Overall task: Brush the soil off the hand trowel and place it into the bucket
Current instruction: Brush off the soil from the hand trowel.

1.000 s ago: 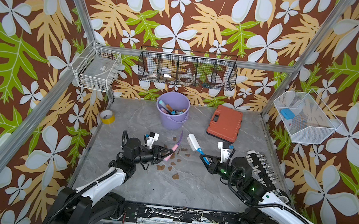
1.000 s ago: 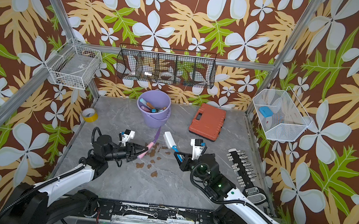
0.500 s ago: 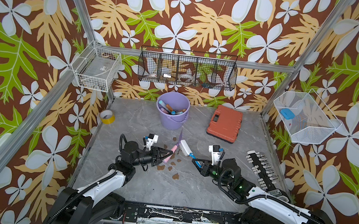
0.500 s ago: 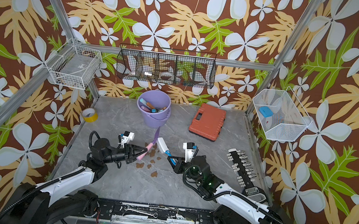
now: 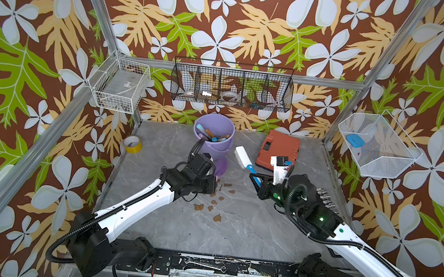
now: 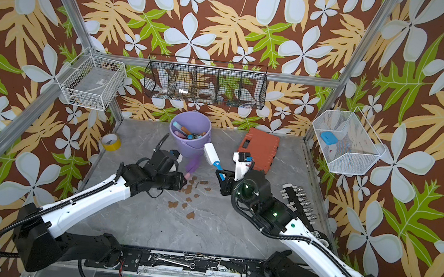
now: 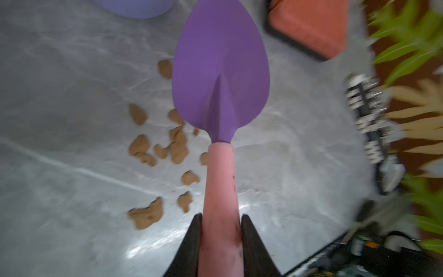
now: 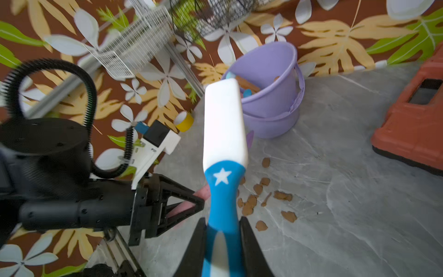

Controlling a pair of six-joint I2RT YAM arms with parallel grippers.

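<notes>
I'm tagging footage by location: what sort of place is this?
Probably a staged robot test cell, not a garden: aluminium frame, floral wallpaper, wire baskets hung on the walls.

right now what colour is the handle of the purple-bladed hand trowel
Pink handle, clearest in the left wrist view.

The right gripper (image 8: 223, 221) has its two black fingers (image 8: 197, 242) clamped on the blue handle of a white-headed plastic brush (image 8: 224, 124) marked with a white star. Past the brush head stands the round lavender plastic bucket (image 8: 271, 100), with tools inside. Small brown putty-like soil blobs (image 8: 249, 203) lie scattered on the grey marbled worktop (image 8: 347, 196). Beside them the black left gripper (image 8: 195, 200) grips the pink handle of the hand trowel (image 8: 201, 191). A flat orange plastic case (image 8: 412, 134) lies near the bucket.
</notes>
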